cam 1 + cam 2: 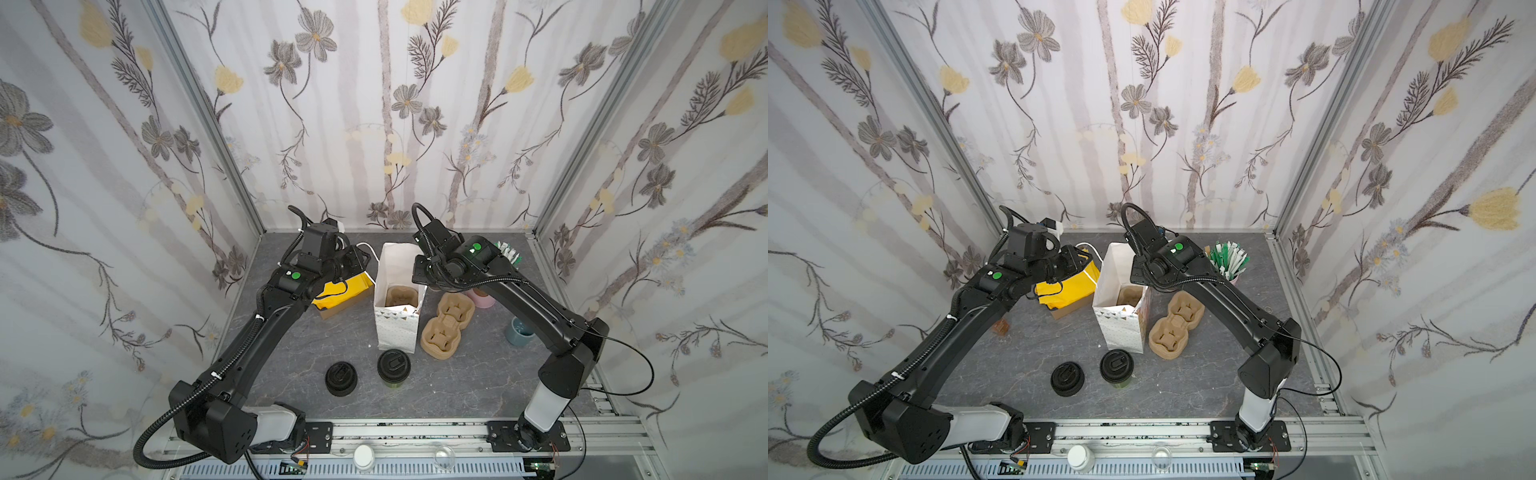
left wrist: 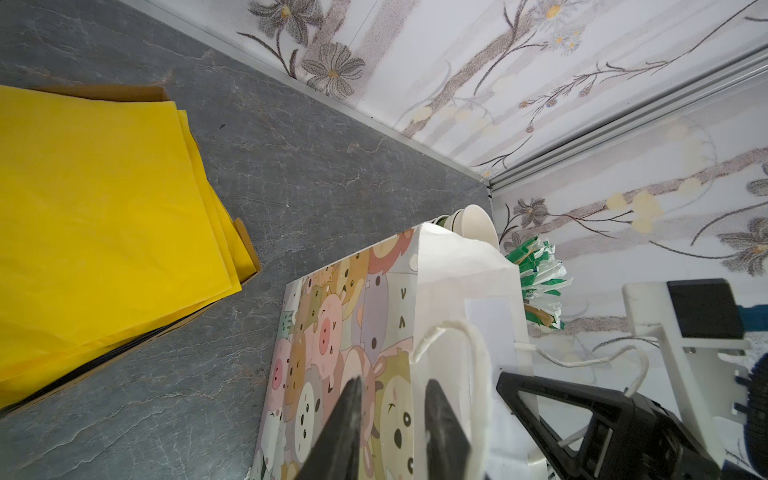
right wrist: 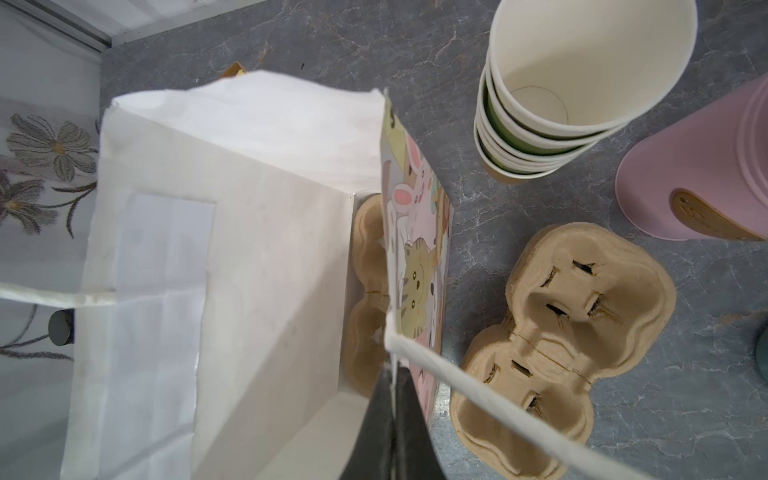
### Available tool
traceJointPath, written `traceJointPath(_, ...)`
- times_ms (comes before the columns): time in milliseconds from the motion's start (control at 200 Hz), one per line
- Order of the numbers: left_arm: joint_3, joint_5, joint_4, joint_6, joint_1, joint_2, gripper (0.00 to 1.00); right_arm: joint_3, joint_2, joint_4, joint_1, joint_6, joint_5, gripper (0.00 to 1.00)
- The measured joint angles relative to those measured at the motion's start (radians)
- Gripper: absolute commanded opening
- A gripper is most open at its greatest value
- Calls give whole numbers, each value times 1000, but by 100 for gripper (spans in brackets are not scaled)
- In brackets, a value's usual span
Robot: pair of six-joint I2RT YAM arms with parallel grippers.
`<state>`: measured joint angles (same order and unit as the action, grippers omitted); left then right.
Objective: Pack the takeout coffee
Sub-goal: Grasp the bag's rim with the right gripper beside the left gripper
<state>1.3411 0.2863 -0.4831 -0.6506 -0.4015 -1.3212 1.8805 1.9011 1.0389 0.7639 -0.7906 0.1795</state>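
The takeout coffee [image 1: 393, 365] stood outside the paper bag [image 1: 397, 332], 2 grippers at its rim.
The left gripper [image 2: 394, 384] straddled the bag's left wall, jaws a little apart. A stack of black lids [image 1: 340, 377] and, just beside it, the coffee stood upright on the table [image 1: 457, 386] before the bag. The right gripper [image 3: 391, 386] was pinched tight on the bag's right wall.

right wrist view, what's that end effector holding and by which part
The right end effector pinches the paper bag at its printed side's top rim, beside the cord handle.
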Motion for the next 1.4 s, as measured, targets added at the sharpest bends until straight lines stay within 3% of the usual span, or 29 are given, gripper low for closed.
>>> traceJointPath(130, 2, 7, 0, 16, 6, 17, 37, -35, -30, -86, -4, 62, 2, 0)
traceJointPath(305, 11, 6, 0, 37, 17, 30, 35, -118, -84, -219, -4, 152, 3, 0)
traceJointPath(435, 11, 14, -1, 50, 22, 30, 25, -199, -122, -311, -4, 202, 3, 0)
traceJointPath(624, -21, 58, -3, 71, 25, 49, 0, -332, -196, -437, -4, 243, 0, 0)
traceJointPath(974, -40, 162, -3, 78, 27, 84, 0, -409, -233, -557, -12, 276, -43, 0)
traceJointPath(1244, -40, 200, 8, 39, 27, 79, 0, -328, -192, -451, -25, 253, -97, 0)
traceJointPath(1314, -40, 210, 9, 19, 27, 79, 27, -295, -170, -401, -27, 235, -127, 0)
traceJointPath(1399, -40, 216, 14, 3, 28, 81, 43, -261, -146, -344, -32, 216, -158, 0)
